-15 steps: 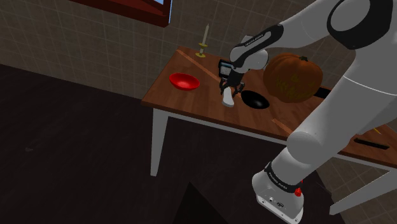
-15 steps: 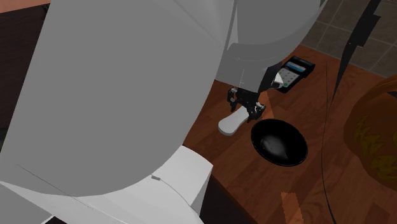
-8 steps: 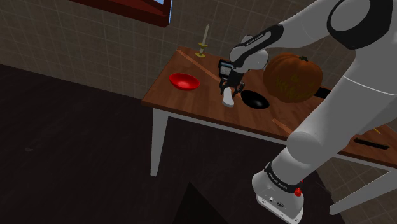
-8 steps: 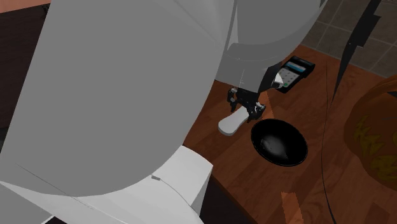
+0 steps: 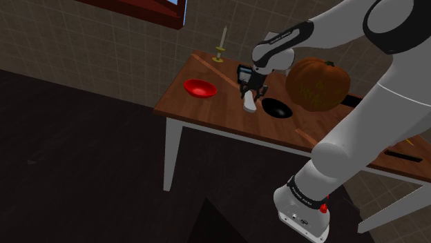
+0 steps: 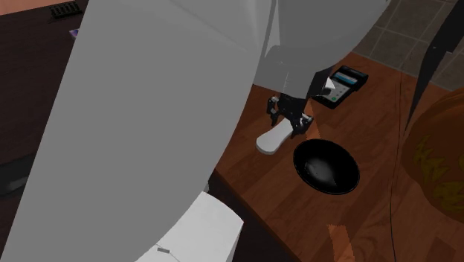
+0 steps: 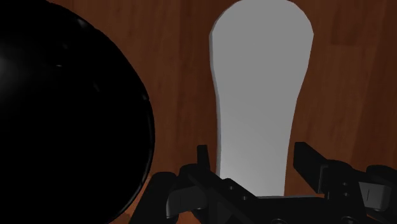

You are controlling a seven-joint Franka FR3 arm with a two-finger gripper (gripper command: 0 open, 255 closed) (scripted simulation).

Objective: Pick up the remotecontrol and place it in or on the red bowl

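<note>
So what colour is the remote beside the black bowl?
The remote is plain pale grey, unmarked; the wrist view shows it best.

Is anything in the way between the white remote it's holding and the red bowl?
Nothing visible does. The table between the white remote, clasped in the gripper, and the red bowl is bare wood. The black bowl lies on the remote's other side.

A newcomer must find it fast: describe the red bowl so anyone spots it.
Find the brown wooden table with white legs by the tiled wall. Toward its end at the shoulder view's left, near the slim candlestick, sits a shallow red bowl. The other bowl, by the orange pumpkin, is black.
</note>
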